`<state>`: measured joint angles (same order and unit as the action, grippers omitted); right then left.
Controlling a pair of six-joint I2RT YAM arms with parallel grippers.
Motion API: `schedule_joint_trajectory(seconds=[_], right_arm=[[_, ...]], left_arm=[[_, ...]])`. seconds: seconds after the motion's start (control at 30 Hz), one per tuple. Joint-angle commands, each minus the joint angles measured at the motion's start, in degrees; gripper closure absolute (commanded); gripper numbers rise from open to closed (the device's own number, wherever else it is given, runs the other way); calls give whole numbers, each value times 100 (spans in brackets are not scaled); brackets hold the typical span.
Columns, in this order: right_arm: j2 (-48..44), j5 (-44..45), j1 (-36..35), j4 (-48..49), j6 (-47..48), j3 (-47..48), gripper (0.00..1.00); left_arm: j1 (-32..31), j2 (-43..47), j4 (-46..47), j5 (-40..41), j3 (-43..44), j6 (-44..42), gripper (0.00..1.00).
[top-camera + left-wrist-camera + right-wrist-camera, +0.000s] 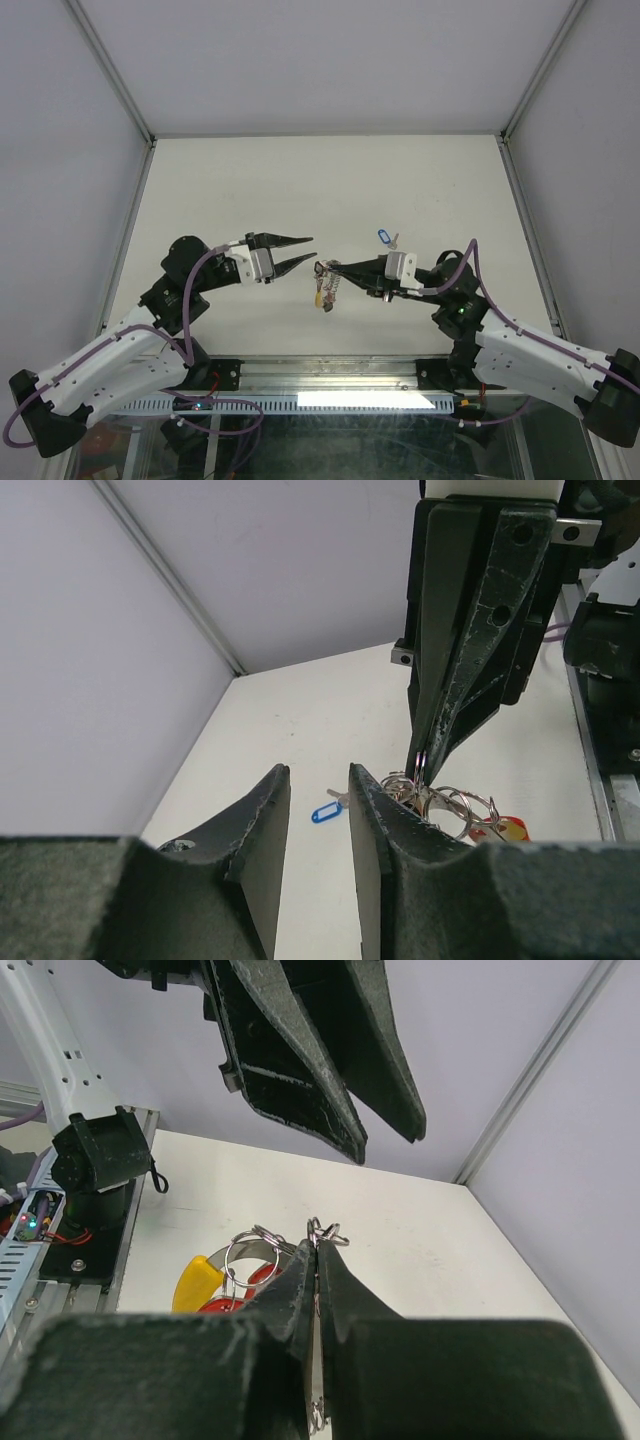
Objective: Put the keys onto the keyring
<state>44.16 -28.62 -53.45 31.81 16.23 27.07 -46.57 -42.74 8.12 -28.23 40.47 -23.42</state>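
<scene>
The white worktop [300,180] carries only one loose item, so the job looks mostly done, with one key left. The right gripper [324,266] is pinched tight on the keyring [330,281] and holds it in the air over the middle of the worktop, towards the near edge. A small bunch hangs below it, including a yellow tag [195,1282] and a red tag [228,1305], which suggests those keys are already threaded, though how many hang there cannot be told. The left gripper [314,248] faces it just beside the ring, its jaws apart and nothing between them. The blue-tagged key [383,237] lies flat on the worktop beyond the right gripper, right of the middle, not yet on the ring; it has to be picked up and threaded on.
</scene>
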Motion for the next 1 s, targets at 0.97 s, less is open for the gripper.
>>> schedule_joint_trajectory(seconds=[0.97], right_arm=[[929, -1086, 923, 3558, -1947, -466, 100]], left_arm=[[256, -51, 352, -235, 17, 216, 65]])
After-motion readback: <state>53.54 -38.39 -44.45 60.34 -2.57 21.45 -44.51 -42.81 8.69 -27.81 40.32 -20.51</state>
